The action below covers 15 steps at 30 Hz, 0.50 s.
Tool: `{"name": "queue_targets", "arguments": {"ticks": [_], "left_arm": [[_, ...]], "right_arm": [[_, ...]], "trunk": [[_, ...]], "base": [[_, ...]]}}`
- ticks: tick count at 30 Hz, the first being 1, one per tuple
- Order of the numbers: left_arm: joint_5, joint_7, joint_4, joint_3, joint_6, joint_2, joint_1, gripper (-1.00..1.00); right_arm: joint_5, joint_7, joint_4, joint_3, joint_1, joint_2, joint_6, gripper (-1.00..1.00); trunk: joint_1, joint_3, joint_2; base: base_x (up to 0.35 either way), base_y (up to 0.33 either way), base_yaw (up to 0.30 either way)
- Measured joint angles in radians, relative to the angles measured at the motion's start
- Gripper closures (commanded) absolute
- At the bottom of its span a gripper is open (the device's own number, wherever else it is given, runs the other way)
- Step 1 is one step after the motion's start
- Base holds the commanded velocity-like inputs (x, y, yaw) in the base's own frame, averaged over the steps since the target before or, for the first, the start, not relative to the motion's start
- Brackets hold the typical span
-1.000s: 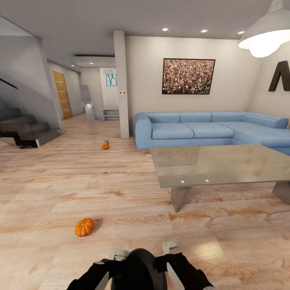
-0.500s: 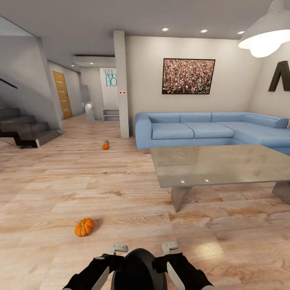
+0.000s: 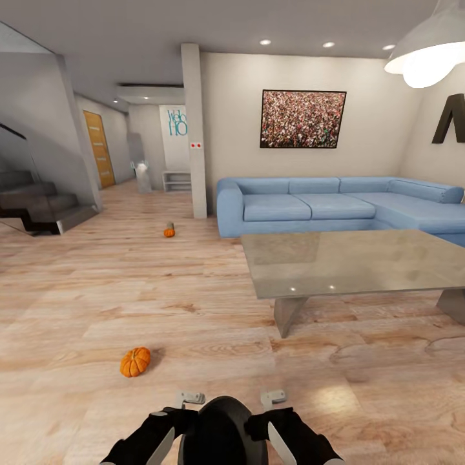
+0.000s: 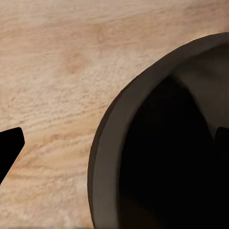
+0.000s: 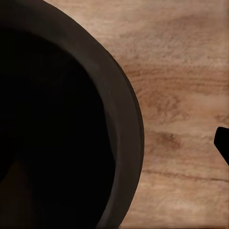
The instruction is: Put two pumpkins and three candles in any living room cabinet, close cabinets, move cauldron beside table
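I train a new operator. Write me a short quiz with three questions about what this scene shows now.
1. True or false: the near pumpkin and the far pumpkin both lie on the wooden floor.
2. Multiple choice: what stands right beside the far pumpkin? A) a small grey candle B) a red book C) a white cup
3. Fill in: the glass-topped table stands in front of a ___ sofa.

Key: 1 true. 2 A, the candle. 3 blue.
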Motion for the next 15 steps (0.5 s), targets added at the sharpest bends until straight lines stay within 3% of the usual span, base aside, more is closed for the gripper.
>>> {"name": "queue_targets", "arguments": {"ticks": [15], "left_arm": [[-0.006, 0.001, 0.000, -0.004, 0.000, -0.001, 0.000, -1.00]], "right_arm": [[0.000, 0.000, 0.011, 0.001, 0.000, 0.000, 0.000, -1.00]], "trunk": [[0.000, 0.000, 0.000]], "base": [[0.000, 0.000, 0.000]]}}
